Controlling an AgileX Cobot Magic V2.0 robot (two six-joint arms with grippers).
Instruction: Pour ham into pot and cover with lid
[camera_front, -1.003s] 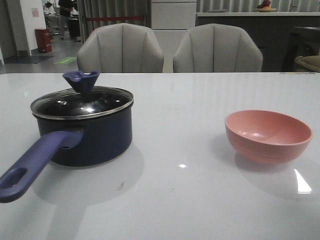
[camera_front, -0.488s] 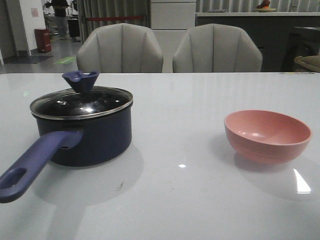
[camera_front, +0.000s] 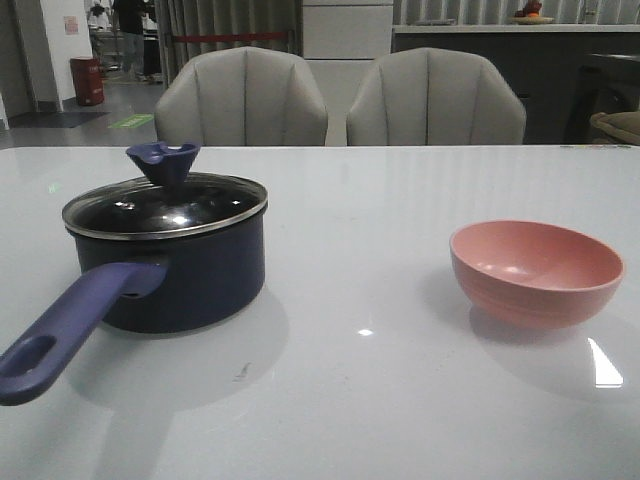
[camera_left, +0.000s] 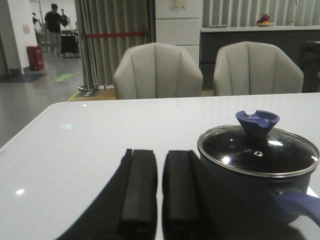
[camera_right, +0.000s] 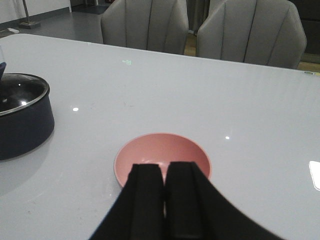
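Navy enamel and glass meet on the left side of the pale glossy surface (camera_front: 360, 400): the pot (camera_front: 180, 275) stands upright with the lid (camera_front: 165, 205) seated flat on its rim, the dark blue flared knob (camera_front: 163, 160) pointing up. Its long blue-purple handle (camera_front: 70, 330) angles toward the near left edge, the hole at its end visible. Well apart on the right sits the pink bowl (camera_front: 535, 272), upright, its visible inner wall bare. No ham shows in any view; the dark glass of the lid does not let me tell what lies in the pot.

Neither arm appears in the front view. In the left wrist view the left pincer (camera_left: 159, 187) hangs just beside the pot, its two black fingers (camera_left: 140, 185) nearly together with a thin gap between them, holding nothing. In the right wrist view the right pincer (camera_right: 165, 197) hovers at the near rim of the bowl, fingers (camera_right: 147, 200) almost touching each other, also empty. Two grey chairs (camera_front: 240, 100) stand behind the far edge of the surface.
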